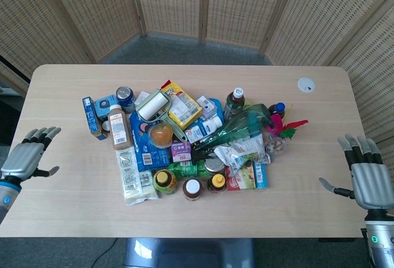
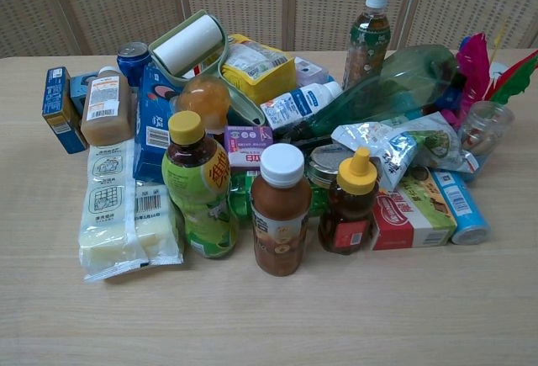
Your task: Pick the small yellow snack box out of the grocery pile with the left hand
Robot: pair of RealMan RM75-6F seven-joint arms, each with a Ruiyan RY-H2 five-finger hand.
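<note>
The small yellow snack box [image 1: 182, 106] lies near the top of the grocery pile, tilted, beside a white lint roller [image 1: 154, 105]. In the chest view the yellow snack box [image 2: 261, 68] sits to the right of the roller [image 2: 187, 44]. My left hand [image 1: 26, 157] hovers over the table's left edge, fingers spread, holding nothing, well left of the pile. At the table's right edge my right hand [image 1: 367, 178] is open too. Neither hand shows in the chest view.
The pile holds several bottles, a blue box [image 1: 91, 117], a brown drink bottle [image 1: 119, 127], a pale wrapped pack [image 1: 131, 175], a green bag [image 1: 246, 122] and red-pink feathers [image 1: 286, 126]. A white disc [image 1: 306, 84] lies far right on the table [image 1: 68, 200].
</note>
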